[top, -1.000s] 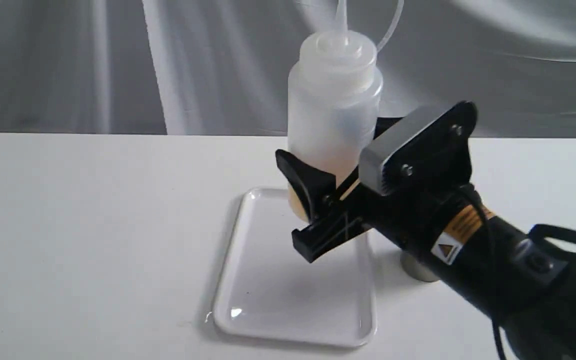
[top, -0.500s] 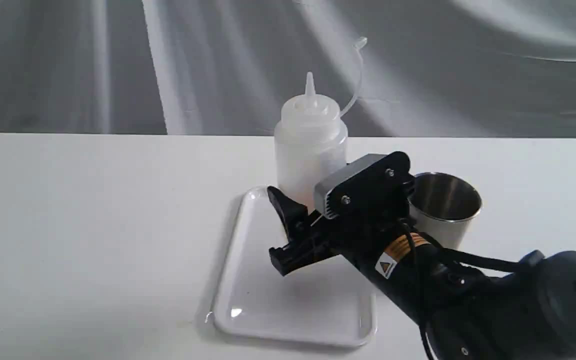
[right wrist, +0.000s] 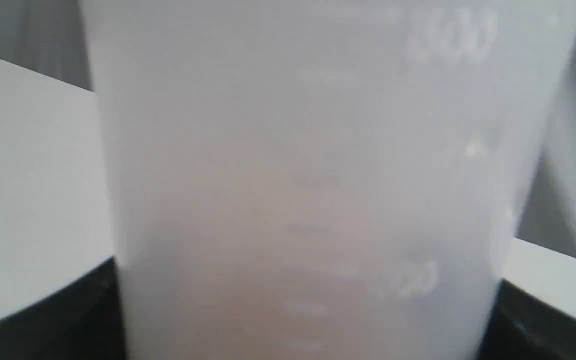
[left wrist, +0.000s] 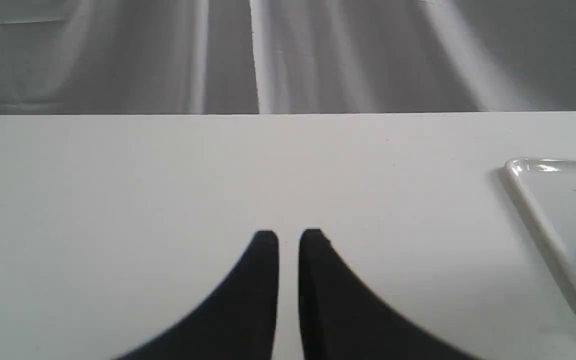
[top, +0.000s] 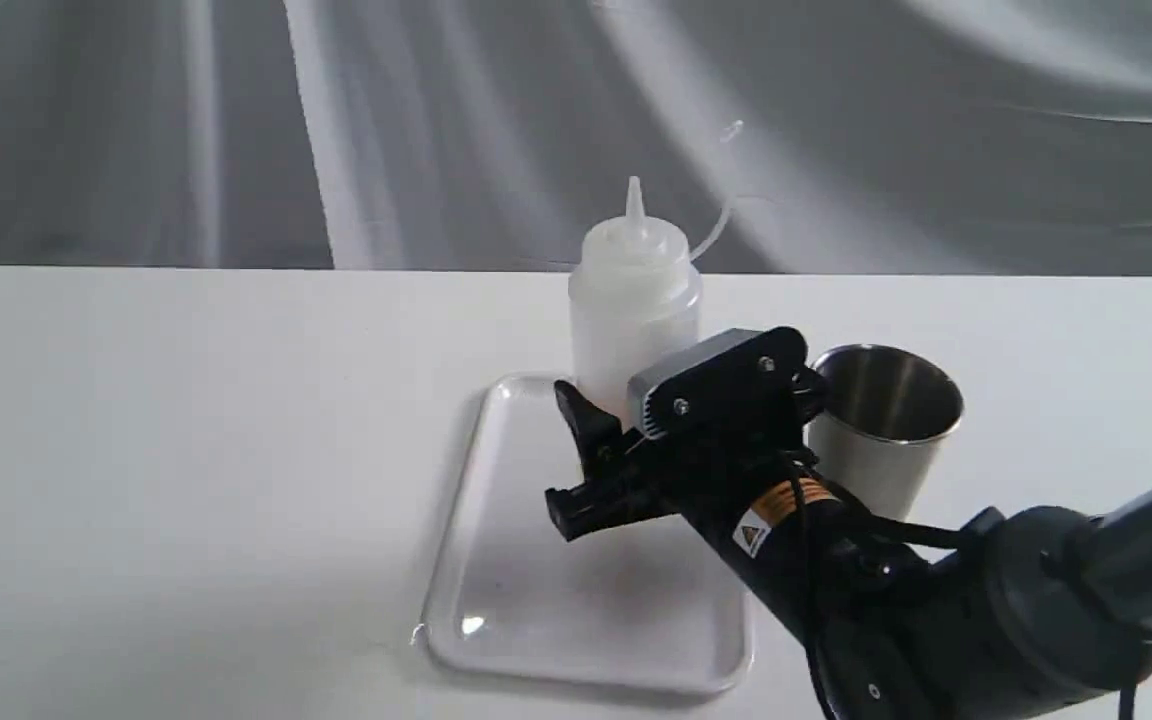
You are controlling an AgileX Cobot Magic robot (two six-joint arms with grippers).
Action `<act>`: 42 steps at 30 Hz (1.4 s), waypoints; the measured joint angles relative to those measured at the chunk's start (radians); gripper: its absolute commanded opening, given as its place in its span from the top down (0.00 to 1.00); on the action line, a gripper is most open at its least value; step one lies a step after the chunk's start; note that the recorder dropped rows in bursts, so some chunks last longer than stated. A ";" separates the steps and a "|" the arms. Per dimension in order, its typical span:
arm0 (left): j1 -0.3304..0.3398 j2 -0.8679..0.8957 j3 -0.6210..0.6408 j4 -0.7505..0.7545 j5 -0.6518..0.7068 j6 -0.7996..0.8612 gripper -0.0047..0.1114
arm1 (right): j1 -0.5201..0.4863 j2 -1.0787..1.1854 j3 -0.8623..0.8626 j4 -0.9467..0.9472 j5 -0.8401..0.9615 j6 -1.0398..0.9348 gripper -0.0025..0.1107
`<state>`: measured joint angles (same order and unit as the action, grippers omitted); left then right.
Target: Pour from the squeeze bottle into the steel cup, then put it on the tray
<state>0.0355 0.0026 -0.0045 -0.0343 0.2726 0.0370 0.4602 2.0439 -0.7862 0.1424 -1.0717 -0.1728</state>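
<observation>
Since the squeeze bottle (top: 634, 300) stands upright over the far end of the tray (top: 496, 620), the step in hand looks like the set-down, with the pour likely done. Right gripper (top: 636, 405) is clamped on the bottle's lower body, jaws spread wide by it, one finger on each side in the wrist view. The bottle base is hidden behind the gripper, so cannot tell if it touches the tray floor.

To do it well:
- Keep the bottle vertical and lower straight until the base sits flat inside the rim, not on it.
- Release only once it is seated, and open gently, since soft walls may spring.
- Back out toward the tray's near end, not its right side, where the steel cup (top: 881, 440) stands just off the rim.

Left gripper (left wrist: 288, 240) is held well above the table (top: 186, 450) left of the tray, jaws nearly together with a slit between, holding nothing.

Containers:
- Bottle: translucent, faint amber liquid (right wrist: 298, 280) low in it, looks mostly empty above. Nozzle (top: 634, 200) uncapped, cap strap (top: 716, 225) arching up toward the tray's right.
- Cup: upright and open. Inside shows dark steel, contents cannot be told.
- Tray: nothing else on it.
</observation>
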 measured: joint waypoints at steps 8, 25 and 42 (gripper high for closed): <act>0.000 0.000 0.000 0.000 0.000 0.000 0.89 | -0.002 0.054 -0.041 0.018 -0.008 0.000 0.98; 0.000 0.000 0.000 0.000 0.000 0.000 0.89 | -0.002 0.163 -0.105 -0.005 -0.022 0.049 0.98; 0.000 0.000 0.000 0.000 0.000 0.000 0.89 | -0.002 0.194 -0.110 -0.040 -0.039 0.052 0.98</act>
<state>0.0355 0.0026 -0.0045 -0.0343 0.2726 0.0370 0.4577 2.2381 -0.8957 0.1019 -1.1110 -0.1206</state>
